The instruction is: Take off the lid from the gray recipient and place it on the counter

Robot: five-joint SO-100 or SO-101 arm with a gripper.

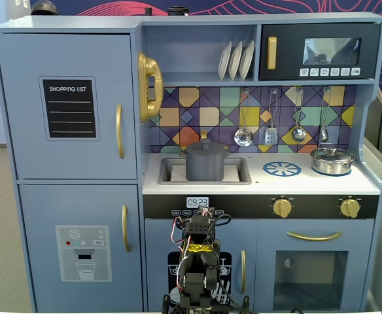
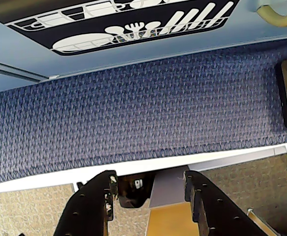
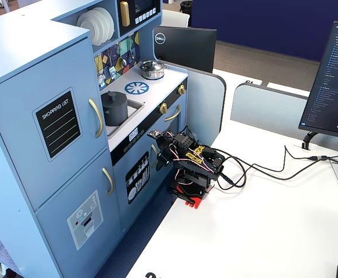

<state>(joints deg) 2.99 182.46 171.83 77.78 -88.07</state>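
Presently, item by item:

A fixed view, front on: pot (image 1: 205,164) at centre frame, standing in the sink (image 1: 238,171) of the counter (image 1: 322,184); lid (image 1: 205,147) seated on it, knob up. Silver pot (image 1: 332,160) at right. Arm folded at bottom centre, low before the cabinet front; gripper (image 1: 197,226) well below the counter edge, far from the lid.

Wrist view: gripper (image 2: 151,191) at bottom of frame, fingers (image 2: 97,196) spread apart, nothing between them. Carpet and dishwasher door (image 2: 133,22) above; no pot or lid in sight.

Another fixed view, from the side: pot (image 3: 114,109) in upper left-centre, lid (image 3: 113,96) on top; gripper (image 3: 160,155) lower and to the right, beside the cabinet front, well apart from the pot.

Risks, as judged: the rising arm may strike the counter edge; the small knob may slip from the pinch; the pot may lift with the lid if it fits tight
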